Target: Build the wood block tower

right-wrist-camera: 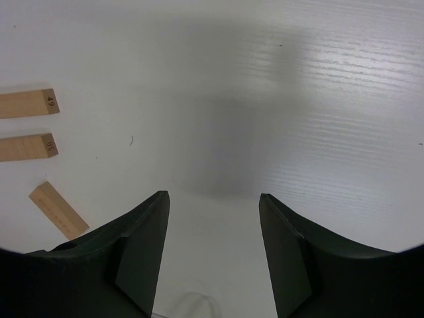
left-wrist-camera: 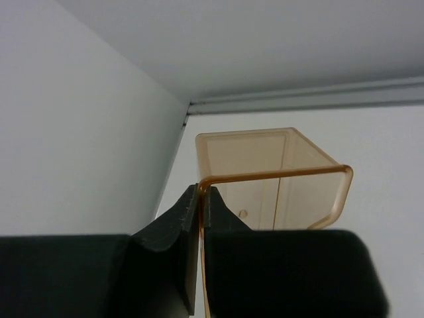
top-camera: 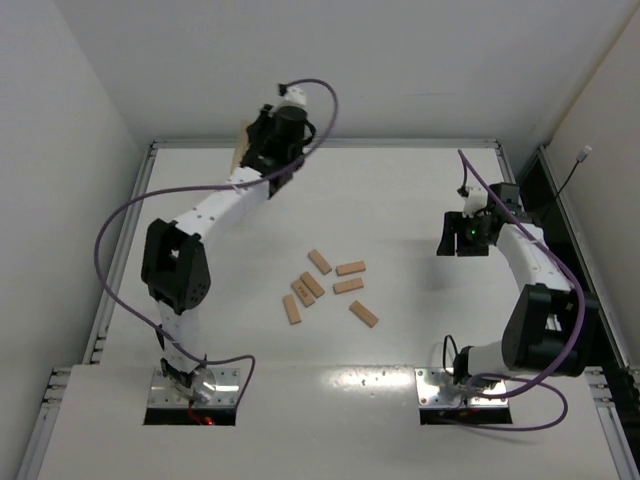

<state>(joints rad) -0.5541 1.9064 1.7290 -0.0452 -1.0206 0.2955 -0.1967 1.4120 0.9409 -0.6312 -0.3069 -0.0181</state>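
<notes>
At desk (top-camera: 400, 200) centre, wood blocks (top-camera: 350, 268) lie loose, no tower yet. Far left, left fingers (left-wrist-camera: 169, 258) clamp amber plastic box (left-wrist-camera: 271, 172) wall; right fingers (right-wrist-camera: 142, 252) apart, right of blocks. Risk: thin-edge pinch slips, box drops.

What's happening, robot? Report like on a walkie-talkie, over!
Left gripper shut on orange tub wall. Right gripper open, empty. Wood blocks scattered flat, no tower yet. Nothing blocking them.

Printed at the end of the upper wooden bar (right-wrist-camera: 26, 103), in the right wrist view: "49". On the middle wooden bar (right-wrist-camera: 26, 147) just below: two digits, perhaps "30", the first unclear.
</notes>
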